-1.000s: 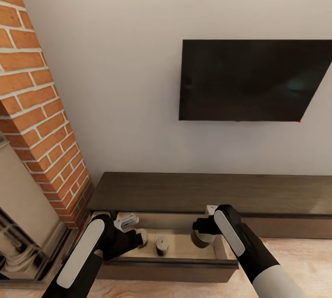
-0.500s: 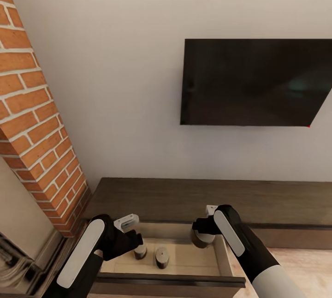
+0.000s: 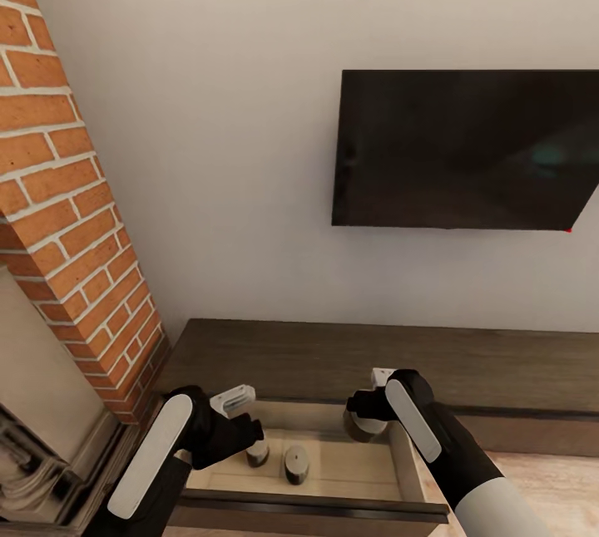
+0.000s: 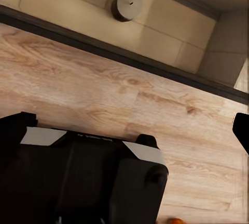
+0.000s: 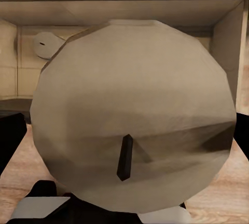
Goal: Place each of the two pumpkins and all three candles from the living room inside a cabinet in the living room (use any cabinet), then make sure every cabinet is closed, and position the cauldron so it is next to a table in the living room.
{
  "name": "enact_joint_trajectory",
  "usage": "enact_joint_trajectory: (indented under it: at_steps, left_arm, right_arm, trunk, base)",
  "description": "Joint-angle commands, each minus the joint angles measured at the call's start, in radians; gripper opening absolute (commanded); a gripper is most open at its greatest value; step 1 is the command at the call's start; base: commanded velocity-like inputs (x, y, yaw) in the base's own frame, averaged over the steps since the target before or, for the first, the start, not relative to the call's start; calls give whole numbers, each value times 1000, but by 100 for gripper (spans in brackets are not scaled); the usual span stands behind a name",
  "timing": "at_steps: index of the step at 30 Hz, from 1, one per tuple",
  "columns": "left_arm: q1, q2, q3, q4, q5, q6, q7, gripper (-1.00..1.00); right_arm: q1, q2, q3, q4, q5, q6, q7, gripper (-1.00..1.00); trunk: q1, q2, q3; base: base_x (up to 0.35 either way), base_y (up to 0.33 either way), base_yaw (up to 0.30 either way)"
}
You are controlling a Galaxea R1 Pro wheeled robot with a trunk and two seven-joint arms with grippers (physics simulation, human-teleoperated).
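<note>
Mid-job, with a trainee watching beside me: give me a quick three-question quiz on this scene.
1. How many candles stand inside the open drawer?
2. True or false: the right hand is empty.
3. What hangs on the wall above the cabinet? A) mirror B) dark TV screen C) shelf
Key: 1) two; 2) false, it grips a third candle; 3) B.

Wall-mounted television (image 3: 462, 150), brick chimney (image 3: 62, 213), wooden floor (image 4: 104, 99)
</note>
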Motion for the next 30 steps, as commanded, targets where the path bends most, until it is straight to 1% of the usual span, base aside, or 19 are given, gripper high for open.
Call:
enact_joint_trajectory:
  at_steps: [1, 7, 9, 10, 12, 13, 14, 15, 17, 18, 19, 20, 22, 24, 25, 27, 28, 30]
  left_arm:
    - [-1, -3, 2, -1, 9, 9, 10, 100]
    - [-1, -6, 12, -2, 17, 10, 8, 100]
    - [-1, -4, 15, -4, 18, 10, -16, 100]
    - [-1, -1, 20, -5, 19, 11, -42, 100]
    - [0, 5, 48, -7, 20, 15, -124, 100]
    - [2, 8, 68, -7, 20, 19, -173, 100]
    - [6, 13, 101, -8, 20, 23, -239, 100]
    - [7, 17, 112, -8, 21, 24, -258, 100]
    - [8, 39, 151, -7, 26, 26, -318, 100]
    - [9, 52, 169, -7, 37, 26, -348, 100]
    - [10, 66, 190, -7, 61, 27, -382, 100]
    - [11, 82, 215, -6, 97, 28, -420, 100]
    - [20, 125, 263, -5, 185, 28, -496, 100]
    - [37, 175, 289, -4, 263, 29, -557, 100]
    - [41, 186, 293, -4, 279, 29, -570, 100]
    - [51, 218, 303, -2, 328, 29, -621, 100]
    - [54, 226, 305, -1, 346, 29, -648, 100]
    - [63, 235, 307, 1, 371, 32, -708, 100]
  right_arm:
    - [-1, -1, 5, -1, -11, -1, -10, -100]
    - [-1, -1, 7, -1, -11, -6, -10, -100]
    - [-1, -2, 8, -2, -11, -21, -10, -100]
    - [-1, -2, 9, -2, -11, -30, -10, -100]
    - [-1, -3, 10, -1, -11, -41, -10, -100]
    - [-1, -3, 10, -1, -11, -44, -10, -100]
    - [-1, -4, 10, -1, -11, -47, -10, -100]
    - [-1, -4, 9, -1, -11, -47, -10, -100]
    - [-1, -4, 10, 0, -11, -49, -10, -100]
    - [-1, -4, 10, 0, -11, -50, -10, -100]
    - [-2, -4, 10, 0, -11, -50, -10, -100]
    - [-2, -4, 10, 0, -11, -51, -10, -100]
    - [-1, -4, 11, 1, -12, -51, -10, -100]
    - [-1, -4, 11, 2, -12, -51, -10, -100]
    - [-1, -3, 11, 4, -12, -51, -10, -100]
    - [-1, -3, 12, 18, -12, -51, -10, -100]
    - [-1, -3, 12, 26, -11, -51, -10, -100]
    - [-1, -3, 13, 38, -10, -51, -10, -100]
  trunk:
    - [4, -8, -4]
    - [27, -50, -23]
    - [35, -64, -29]
    - [38, -71, -33]
    - [46, -85, -39]
    - [50, -92, -42]
    - [54, -99, -45]
    - [58, -106, -48]
    - [65, -120, -55]
    - [69, -127, -58]
    - [73, -134, -61]
    - [77, -141, -64]
    - [84, -155, -70]
    - [92, -169, -76]
    - [96, -176, -80]
    - [104, -190, -86]
    - [107, -197, -89]
    - [115, -211, -95]
  base:
    - [0, 0, 0]
    - [0, 0, 0]
    - [0, 0, 0]
    - [0, 0, 0]
    - [0, 0, 0]
    - [0, 0, 0]
    - [0, 0, 0]
    - [0, 0, 0]
    - [0, 0, 0]
    - [0, 0, 0]
    - [0, 0, 0]
    - [0, 0, 0]
    - [0, 0, 0]
    - [0, 0, 0]
    - [0, 0, 0]
    - [0, 0, 0]
    - [0, 0, 0]
    - [0, 0, 0]
